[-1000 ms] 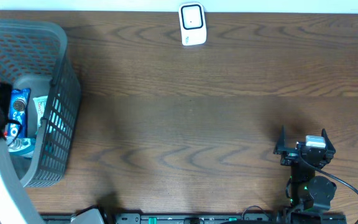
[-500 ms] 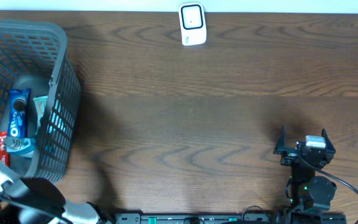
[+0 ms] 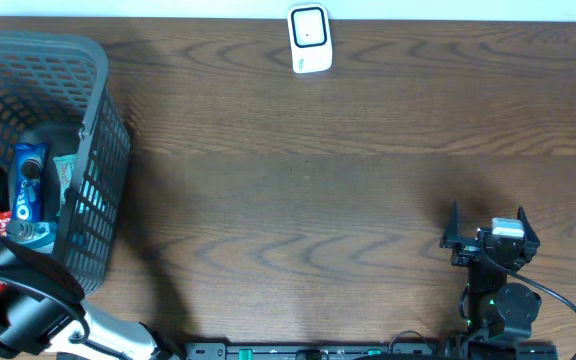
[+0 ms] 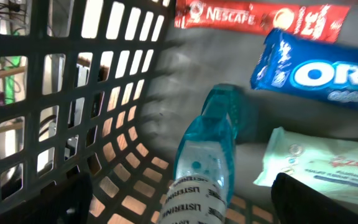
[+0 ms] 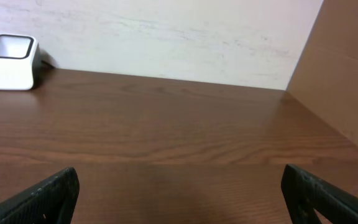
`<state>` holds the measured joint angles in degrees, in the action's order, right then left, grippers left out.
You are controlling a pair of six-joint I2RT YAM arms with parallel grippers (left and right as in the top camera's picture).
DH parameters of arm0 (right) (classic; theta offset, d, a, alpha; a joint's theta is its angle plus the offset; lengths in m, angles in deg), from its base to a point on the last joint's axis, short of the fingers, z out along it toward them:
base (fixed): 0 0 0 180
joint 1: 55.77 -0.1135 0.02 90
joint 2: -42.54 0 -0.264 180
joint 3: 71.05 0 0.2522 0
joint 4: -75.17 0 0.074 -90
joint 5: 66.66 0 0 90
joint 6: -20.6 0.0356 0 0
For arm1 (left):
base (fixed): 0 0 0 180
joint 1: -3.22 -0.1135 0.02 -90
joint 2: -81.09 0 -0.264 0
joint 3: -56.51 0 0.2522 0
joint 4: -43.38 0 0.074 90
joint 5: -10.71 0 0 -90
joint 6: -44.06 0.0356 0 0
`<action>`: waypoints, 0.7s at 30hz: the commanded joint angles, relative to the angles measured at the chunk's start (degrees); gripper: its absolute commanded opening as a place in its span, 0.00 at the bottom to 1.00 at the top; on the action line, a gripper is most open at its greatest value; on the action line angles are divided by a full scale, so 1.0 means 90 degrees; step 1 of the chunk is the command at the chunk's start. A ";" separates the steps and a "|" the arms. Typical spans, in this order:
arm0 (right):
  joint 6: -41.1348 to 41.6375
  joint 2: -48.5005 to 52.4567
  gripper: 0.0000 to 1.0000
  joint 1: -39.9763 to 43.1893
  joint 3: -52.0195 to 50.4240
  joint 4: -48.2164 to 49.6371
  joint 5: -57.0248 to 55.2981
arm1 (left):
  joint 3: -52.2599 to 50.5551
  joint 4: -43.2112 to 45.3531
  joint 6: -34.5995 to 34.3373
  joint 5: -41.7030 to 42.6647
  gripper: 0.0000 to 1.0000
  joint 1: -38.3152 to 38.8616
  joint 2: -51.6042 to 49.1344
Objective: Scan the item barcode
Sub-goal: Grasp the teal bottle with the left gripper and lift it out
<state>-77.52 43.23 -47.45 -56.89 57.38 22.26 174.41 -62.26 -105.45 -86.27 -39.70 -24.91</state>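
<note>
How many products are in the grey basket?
4: red Nescafe sachet along the wall, blue Oreo packet next to it, clear teal Listerine bottle centre, pale wipes packet beside it. Others may be hidden.

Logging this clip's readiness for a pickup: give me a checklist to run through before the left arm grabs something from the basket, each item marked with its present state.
1. Left fingers open: ok.
2. Bottle lies ahead between them in the basket: ok.
3. Nothing on top of the bottle: ok; cookie pack and wipes lie beside it.
4. Which side of the bottle carries the barcode: cannot tell.
5. Scanner unblocked at the table's far edge: ok.
6. Right fingers open, away from the basket: ok.
</note>
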 commanded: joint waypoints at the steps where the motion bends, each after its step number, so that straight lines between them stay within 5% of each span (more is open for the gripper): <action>1: 0.0041 -0.0034 0.99 -0.0056 -0.0010 -0.0012 -0.0034 | -0.0255 0.0090 0.0265 0.0044 0.92 0.0073 0.0002; 16: 0.0039 -0.0034 0.99 -0.0056 -0.0010 -0.0012 -0.0034 | -0.1438 0.0894 0.0279 -0.0007 0.91 0.0372 0.0002; 18: 0.0041 -0.0034 0.99 -0.0056 -0.0010 -0.0012 -0.0034 | -0.1447 0.0899 0.0279 -0.0010 0.85 0.0374 0.0002; 21: 0.0041 -0.0034 0.99 -0.0056 -0.0010 -0.0012 -0.0034 | -0.1447 0.0906 0.0279 -0.0032 0.58 0.0374 0.0002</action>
<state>-77.52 43.23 -47.45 -56.89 57.40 22.26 161.47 -53.91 -103.48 -85.60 -36.42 -24.91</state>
